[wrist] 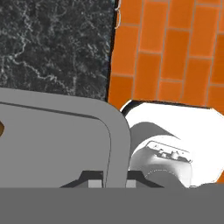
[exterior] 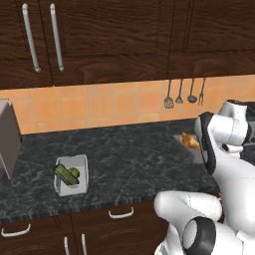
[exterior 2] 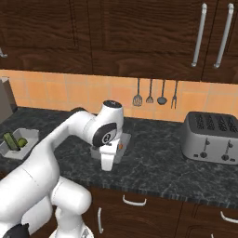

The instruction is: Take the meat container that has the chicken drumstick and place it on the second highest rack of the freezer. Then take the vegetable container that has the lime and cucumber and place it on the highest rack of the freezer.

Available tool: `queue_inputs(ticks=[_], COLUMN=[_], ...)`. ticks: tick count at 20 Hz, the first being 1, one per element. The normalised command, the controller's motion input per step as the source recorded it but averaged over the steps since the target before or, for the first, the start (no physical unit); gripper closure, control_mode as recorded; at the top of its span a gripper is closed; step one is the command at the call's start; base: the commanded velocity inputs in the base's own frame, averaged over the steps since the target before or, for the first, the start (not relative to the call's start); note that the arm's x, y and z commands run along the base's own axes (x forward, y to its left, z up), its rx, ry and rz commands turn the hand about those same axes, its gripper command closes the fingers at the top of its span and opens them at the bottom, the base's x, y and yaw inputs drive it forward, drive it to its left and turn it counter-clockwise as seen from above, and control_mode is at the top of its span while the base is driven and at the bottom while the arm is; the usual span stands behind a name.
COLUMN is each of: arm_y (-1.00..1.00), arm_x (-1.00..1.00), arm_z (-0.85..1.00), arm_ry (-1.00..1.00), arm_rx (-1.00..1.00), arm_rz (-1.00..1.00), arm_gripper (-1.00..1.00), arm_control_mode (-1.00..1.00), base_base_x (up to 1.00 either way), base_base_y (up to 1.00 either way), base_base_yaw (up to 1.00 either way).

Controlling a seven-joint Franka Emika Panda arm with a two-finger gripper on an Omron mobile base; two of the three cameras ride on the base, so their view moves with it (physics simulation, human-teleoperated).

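A dark marbled counter (exterior: 124, 149) runs beneath an orange tiled backsplash (exterior: 99, 104) and dark wood wall cabinets (exterior: 99, 40) in a simulated kitchen. The meat container (exterior 2: 122, 142), a shallow grey tray, sits near the counter's middle, toward the wall, with the golden-brown chicken drumstick (exterior: 189, 141) lying inside it; in the right base view only a sliver of orange shows past the arm. The gripper (wrist: 114, 181) is pinched nearly shut on the tray's near rim, one dark fingertip on each side of the grey wall in the hand view, the white wrist standing directly over it.

Well apart to the left, close to the counter's front edge, the vegetable container (exterior: 72, 174) holds the dark green cucumber (exterior: 64, 175) lying diagonally with the small lime (exterior: 74, 173) tucked beside it. Bare counter lies open between the two trays. A grey appliance (exterior: 9, 137) stands at the far left end. To the right, a silver four-slot toaster (exterior 2: 209, 137) stands near the backsplash, with open counter between it and the meat container. Four utensils (exterior 2: 155, 95) hang on the tiles above. No lettering or brand mark can be read on any item. Drawers with curved handles (exterior 2: 134, 201) line the front below.
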Motion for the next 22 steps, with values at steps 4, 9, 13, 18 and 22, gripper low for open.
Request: queue_inputs(ticks=[4,9,13,18,22], arm_y=[0.97,0.50,0.03,-0.02,-0.01], arm_x=[-0.01,0.00,-0.09,-0.34,-0.41], arm_z=[0.47,0.45,0.38,0.32,0.15], arm_ry=[0.00,0.00,0.00,-0.02,0.00], arm_rx=[-0.10,-0.06,-0.01,0.00,0.00], arm_rz=[-0.12,-0.14,0.02,0.20,0.16], arm_gripper=[1.00,1.00,1.00,1.00,1.00], arm_control_mode=[-1.00,-1.00,-1.00,-1.00,-1.00], base_base_x=[0.00,0.00,0.00,0.00,0.00], base_base_y=[0.00,0.00,0.00,0.00,0.00], base_base_yaw=[0.00,0.00,0.00,0.00,0.00])
